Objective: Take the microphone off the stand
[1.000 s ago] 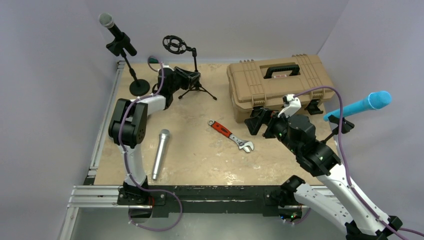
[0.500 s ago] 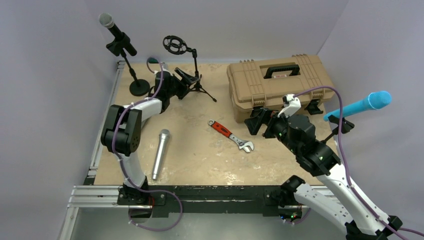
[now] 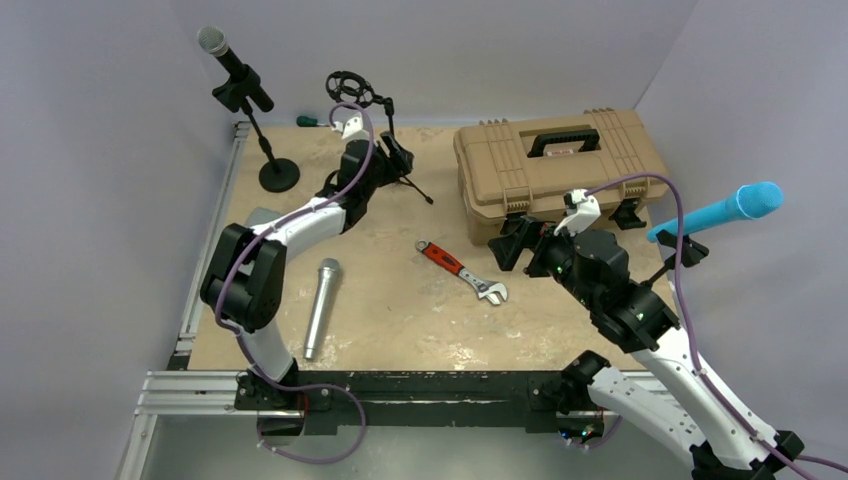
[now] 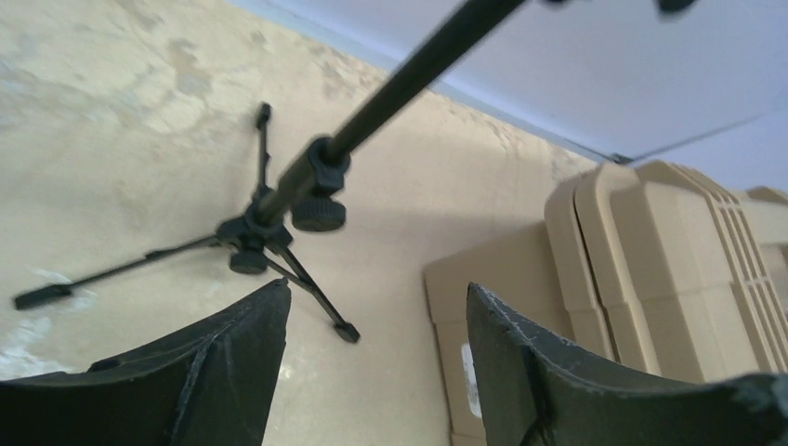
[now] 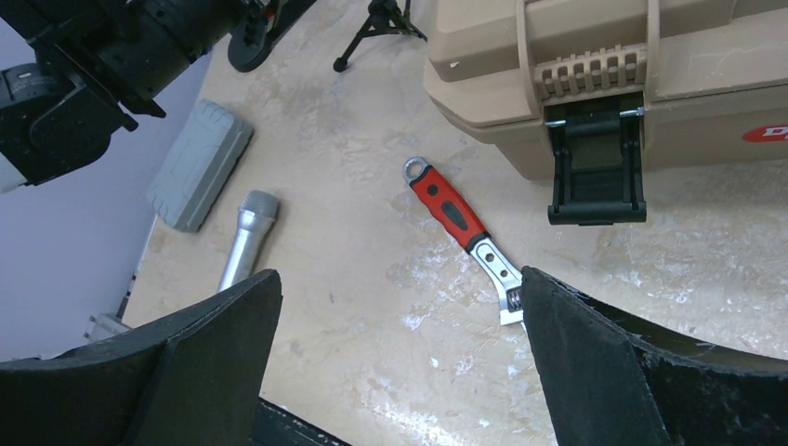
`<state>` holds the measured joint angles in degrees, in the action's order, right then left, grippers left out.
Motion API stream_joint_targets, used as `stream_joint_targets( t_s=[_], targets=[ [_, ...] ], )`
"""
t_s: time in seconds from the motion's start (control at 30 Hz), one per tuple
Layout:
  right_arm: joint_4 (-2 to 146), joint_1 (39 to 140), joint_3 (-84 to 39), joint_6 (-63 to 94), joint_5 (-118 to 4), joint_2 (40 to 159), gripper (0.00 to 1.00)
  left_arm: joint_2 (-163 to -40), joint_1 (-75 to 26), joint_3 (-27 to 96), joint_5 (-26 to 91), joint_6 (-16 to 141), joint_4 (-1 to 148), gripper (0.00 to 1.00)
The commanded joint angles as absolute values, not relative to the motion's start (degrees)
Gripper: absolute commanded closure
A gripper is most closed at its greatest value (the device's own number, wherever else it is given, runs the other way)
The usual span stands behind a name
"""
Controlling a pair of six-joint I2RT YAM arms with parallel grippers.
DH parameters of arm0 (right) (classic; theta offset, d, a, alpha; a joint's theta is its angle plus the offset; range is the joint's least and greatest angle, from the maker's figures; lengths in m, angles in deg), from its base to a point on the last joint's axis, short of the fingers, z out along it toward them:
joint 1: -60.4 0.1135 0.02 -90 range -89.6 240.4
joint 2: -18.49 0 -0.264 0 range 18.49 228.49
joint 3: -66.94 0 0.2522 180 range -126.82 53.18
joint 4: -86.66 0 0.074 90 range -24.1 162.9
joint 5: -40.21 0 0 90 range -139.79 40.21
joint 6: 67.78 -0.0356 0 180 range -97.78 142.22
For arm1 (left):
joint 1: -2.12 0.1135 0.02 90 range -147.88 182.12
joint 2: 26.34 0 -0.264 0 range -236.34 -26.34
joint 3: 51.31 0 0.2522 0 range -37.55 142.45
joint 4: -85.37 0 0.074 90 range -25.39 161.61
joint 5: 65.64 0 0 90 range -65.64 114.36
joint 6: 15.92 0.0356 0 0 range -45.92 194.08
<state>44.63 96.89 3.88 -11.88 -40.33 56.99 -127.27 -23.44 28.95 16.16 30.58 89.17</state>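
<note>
A black microphone with a grey head (image 3: 232, 65) sits clipped in a round-base stand (image 3: 278, 174) at the far left. A blue microphone (image 3: 722, 211) sits in a stand at the right edge. A tripod stand (image 3: 392, 140) carries an empty ring mount (image 3: 349, 88). A silver microphone (image 3: 322, 304) lies on the table, also in the right wrist view (image 5: 243, 237). My left gripper (image 3: 398, 160) is open and empty beside the tripod's pole (image 4: 307, 177), its own view (image 4: 376, 297) looking past the tripod legs. My right gripper (image 3: 520, 240) is open and empty above the table (image 5: 400, 288).
A tan toolbox (image 3: 555, 170) stands at the back right, its latch in the right wrist view (image 5: 595, 167). A red-handled wrench (image 3: 462, 270) lies mid-table. A grey case (image 5: 199, 164) lies at the table's left edge. A green-handled tool (image 3: 312, 121) lies at the back wall.
My left gripper has turned and shifted slightly beside the tripod's pole. The right arm has not moved.
</note>
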Motion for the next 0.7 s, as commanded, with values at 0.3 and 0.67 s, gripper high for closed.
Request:
stream_joint_targets(
  t_s=[0.3,0.67],
  targets=[
    [46.0,97.2,3.5,-12.3,-39.8,56.2,0.01,-131.3,-23.1,37.6,9.9,40.1,86.0,0.51],
    [45.6,97.1,3.5,-12.3,-39.5,55.5,0.01,-133.8,-24.2,40.1,7.1,43.6,84.3,0.59]
  ],
)
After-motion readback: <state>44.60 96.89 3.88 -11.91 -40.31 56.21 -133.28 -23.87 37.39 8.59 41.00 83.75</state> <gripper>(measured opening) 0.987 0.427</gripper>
